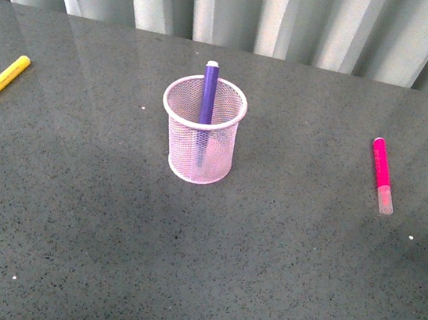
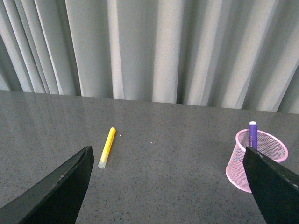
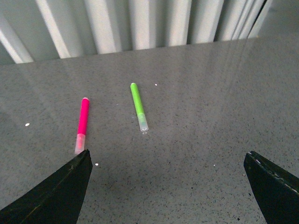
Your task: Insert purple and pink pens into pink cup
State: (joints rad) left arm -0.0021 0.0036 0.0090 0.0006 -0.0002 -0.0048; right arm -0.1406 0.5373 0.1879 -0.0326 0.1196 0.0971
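The dark purple marker stood propped inside the light pink wire-mesh cup, while the magenta-pink marker lay well apart on the grey speckled table, before the right gripper, spread wide and empty like the left gripper, likely poised to fetch it

The left gripper appears in its own wrist camera as two dark, wedge-shaped fingers rising from the lower corners of the view. They are spread wide apart, with nothing between them. The right gripper looks the same from its wrist camera, its black fingers splayed far apart and holding nothing. Both grippers hang in the air, tilted forward and slightly downward, touching nothing.
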